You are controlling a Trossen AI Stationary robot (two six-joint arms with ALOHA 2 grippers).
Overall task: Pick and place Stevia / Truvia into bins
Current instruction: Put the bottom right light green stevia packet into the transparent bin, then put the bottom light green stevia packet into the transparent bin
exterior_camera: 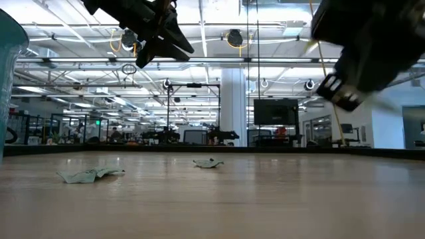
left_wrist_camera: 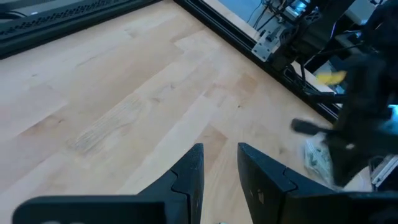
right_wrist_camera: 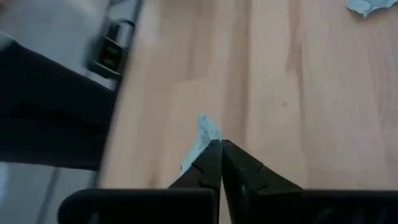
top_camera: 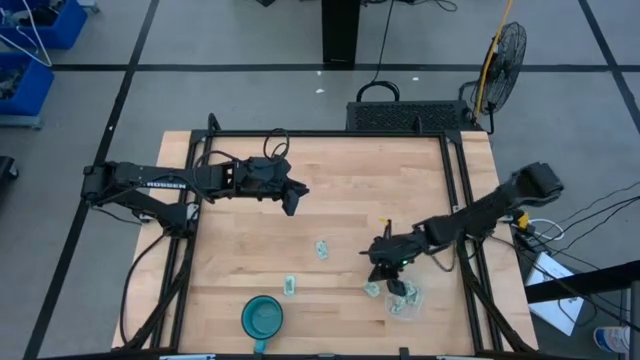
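Pale green and white Stevia sachets lie flat on the wooden table (top_camera: 322, 249) (top_camera: 289, 286) (top_camera: 373, 289); two of them show in the low view (exterior_camera: 89, 174) (exterior_camera: 208, 162). The clear tub (top_camera: 406, 300) stands near the table's near right corner with some sachets in it. My right gripper (top_camera: 385, 264) hangs just left of the tub on its far side, shut on one sachet (right_wrist_camera: 202, 138). My left gripper (top_camera: 291, 199) is open a little (left_wrist_camera: 220, 158) and waits high over the table's far left part, touching nothing. My right gripper pinches one sachet between its two fingertips (right_wrist_camera: 214, 152). It holds the sachet by one edge (right_wrist_camera: 204, 144), and the rest sticks out past the fingers. The sachet is lifted clear of the table.
A teal round bowl (top_camera: 262, 317) stands at the table's near edge, left of the middle, and looms at the low view's left edge (exterior_camera: 10, 73). Black frame rails (top_camera: 460, 190) run along the table's sides. Bare wood lies between the two arms.
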